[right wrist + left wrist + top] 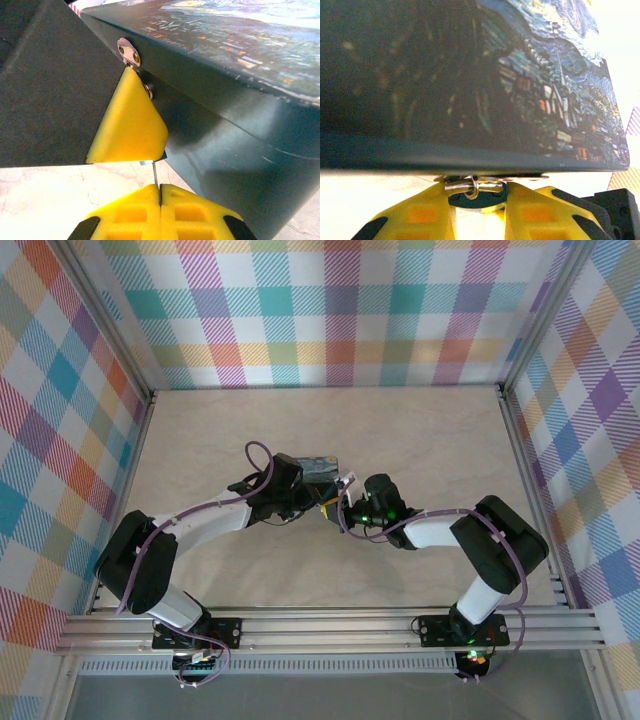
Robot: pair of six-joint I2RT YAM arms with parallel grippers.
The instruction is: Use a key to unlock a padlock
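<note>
- Left wrist view is showing the padlock (476, 196) hanging by its shackle from the hasp (520, 176) on the painted tin (470, 80). The left gripper (479, 207) is pinching its small teal body between the yellow fingers (415, 215).
- Right wrist view is showing the right gripper (160, 197) pressing its fingers together on a thin silvery blade, seemingly the key (155, 175), which is reaching toward the padlock's underside.
- Top external view is placing all this near the middle of the table (420, 440), well away from every edge.
- The padlock is looking light, hard and slick, and probably free to swing on its shackle. Gripping the flat sides of the body and leaving the keyhole end uncovered is seeming the soundest hold.
</note>
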